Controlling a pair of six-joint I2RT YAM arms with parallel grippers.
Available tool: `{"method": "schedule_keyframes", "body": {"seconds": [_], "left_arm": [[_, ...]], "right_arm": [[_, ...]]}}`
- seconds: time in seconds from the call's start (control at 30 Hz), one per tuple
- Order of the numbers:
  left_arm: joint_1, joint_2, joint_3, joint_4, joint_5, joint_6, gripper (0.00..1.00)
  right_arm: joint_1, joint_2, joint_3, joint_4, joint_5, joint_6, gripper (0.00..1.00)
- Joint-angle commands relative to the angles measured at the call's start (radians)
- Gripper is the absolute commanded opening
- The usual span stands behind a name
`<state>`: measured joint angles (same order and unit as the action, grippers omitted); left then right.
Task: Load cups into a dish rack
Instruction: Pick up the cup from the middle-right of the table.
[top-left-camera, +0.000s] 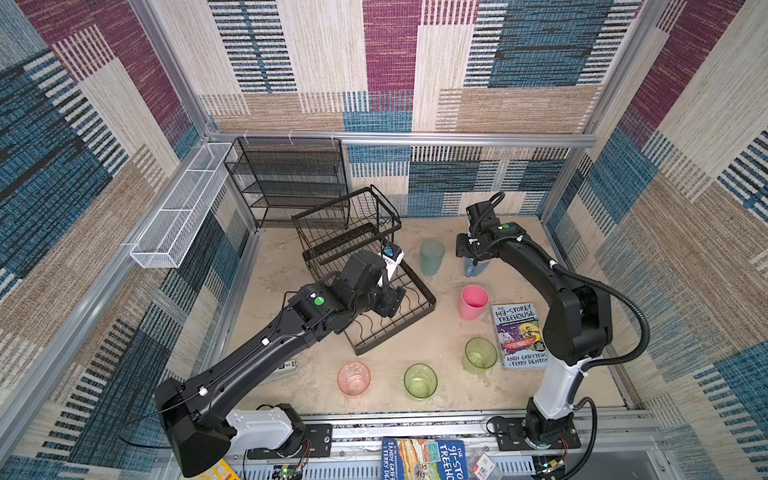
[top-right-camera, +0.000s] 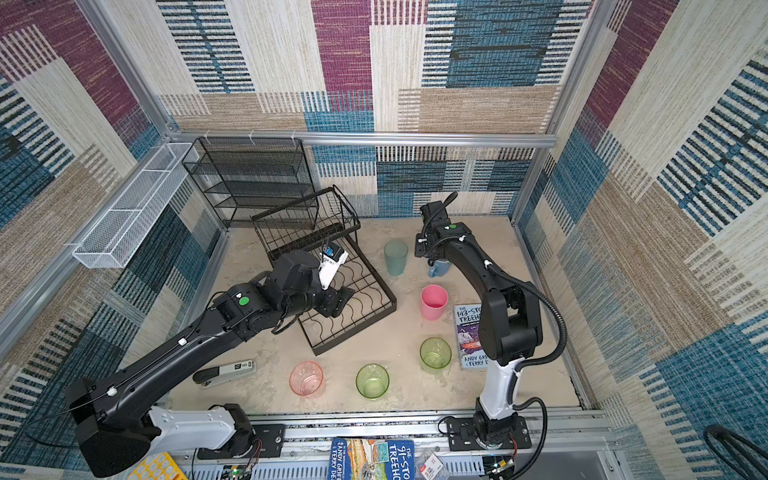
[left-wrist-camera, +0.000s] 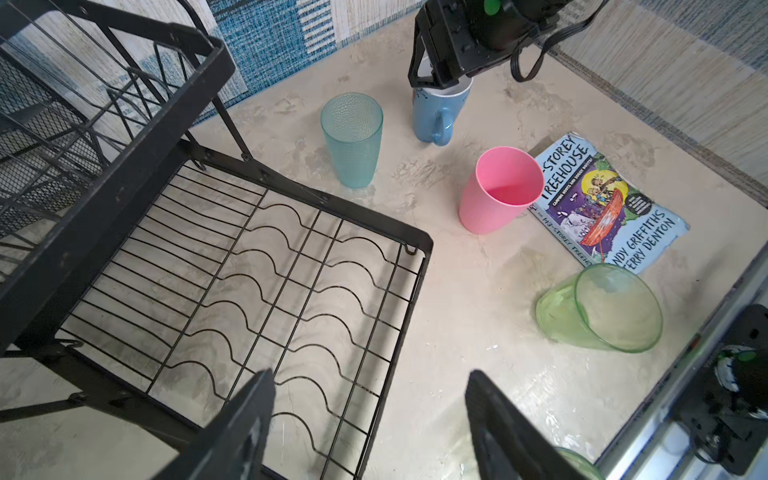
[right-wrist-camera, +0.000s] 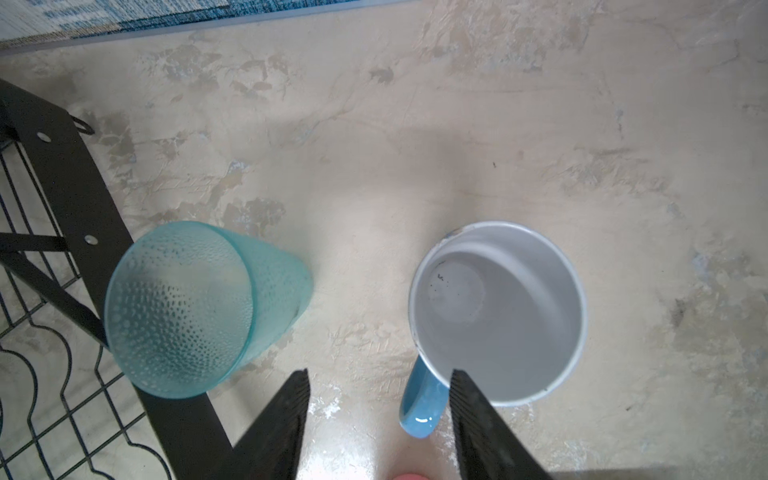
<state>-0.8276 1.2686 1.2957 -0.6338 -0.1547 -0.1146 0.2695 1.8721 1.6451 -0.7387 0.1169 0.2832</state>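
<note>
Right end effector (right-wrist-camera: 379, 372) half-open, straddling blue mug (right-wrist-camera: 498, 311) handle; left end effector (left-wrist-camera: 370, 374) wide, empty.

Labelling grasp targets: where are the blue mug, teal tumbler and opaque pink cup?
blue mug (left-wrist-camera: 423, 118): left wrist view, side wall.
teal tumbler (left-wrist-camera: 353, 166): left wrist view, side wall.
opaque pink cup (top-left-camera: 471, 312): a top view, outer wall.

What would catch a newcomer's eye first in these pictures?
The black dish rack, left of centre, holds no cup; the open left gripper hangs above its tray. At the back, the right gripper, jaws apart, straddles the blue mug at its handle. The opaque pink cup stands bright beside a book.
</note>
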Motion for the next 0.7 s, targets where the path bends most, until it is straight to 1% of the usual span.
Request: {"method": "schedule_keyframes", "body": {"seconds": [0.0,0.13,0.27,0.47,0.67], "left_arm": [[-0.007,-0.011,-0.023,0.037,-0.012,-0.028,0.76],[-0.011,-0.013,-0.04,0.039,-0.011,-0.03,0.76],[-0.015,-0.017,-0.054,0.039,-0.014,-0.031,0.76],[-0.021,-0.007,-0.078,0.045,-0.015,-0.046,0.75],[-0.027,0.002,-0.094,0.052,-0.016,-0.06,0.75]], "right_arm": [[0.0,-0.002,0.017,-0.026,0.034,0.03,0.57],[0.001,-0.052,-0.021,-0.05,0.049,0.038,0.57],[0.024,-0.128,-0.098,-0.077,0.057,0.055,0.56],[0.09,-0.228,-0.193,-0.127,0.056,0.094,0.55],[0.147,-0.28,-0.262,-0.155,0.034,0.131,0.55]]}}
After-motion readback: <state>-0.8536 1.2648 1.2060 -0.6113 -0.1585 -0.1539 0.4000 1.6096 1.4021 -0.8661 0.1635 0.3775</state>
